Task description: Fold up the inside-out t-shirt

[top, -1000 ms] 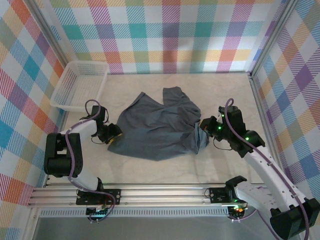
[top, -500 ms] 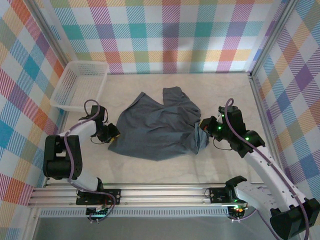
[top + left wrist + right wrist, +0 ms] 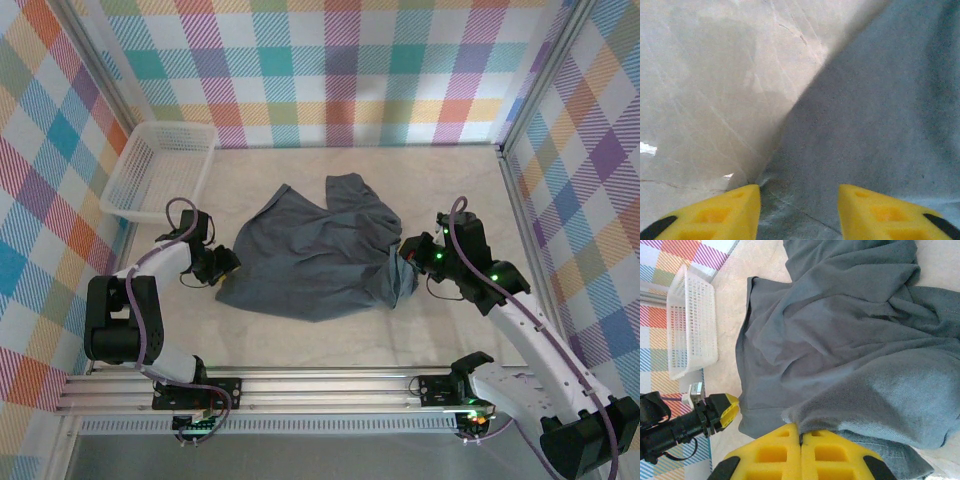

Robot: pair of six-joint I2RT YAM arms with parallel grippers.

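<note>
The inside-out t-shirt [image 3: 320, 255] lies crumpled and wrinkly in the middle of the table, blue-grey. My left gripper [image 3: 228, 263] sits low at its left corner. In the left wrist view its yellow fingers [image 3: 730, 212] stand apart, open, astride the shirt's edge [image 3: 875, 115], where cloth meets bare table. My right gripper [image 3: 403, 262] is at the shirt's right side, shut on a pinched fold of fabric [image 3: 840, 340] and holding it high above the table. In the right wrist view that gripper [image 3: 800, 437] has both pads pressed together with cloth caught between them. The left gripper [image 3: 730, 407] shows there at the shirt's far corner.
A white mesh basket [image 3: 160, 170] stands at the back left near the plaid wall, also in the right wrist view [image 3: 690, 325]. Bare marble-look table [image 3: 330, 330] lies between the shirt and the arm rail. Metal frame posts run along the right side [image 3: 520, 200].
The left gripper's fingers narrowed and then spread again, and that arm rose slightly. The right gripper and the shirt have stayed put.
</note>
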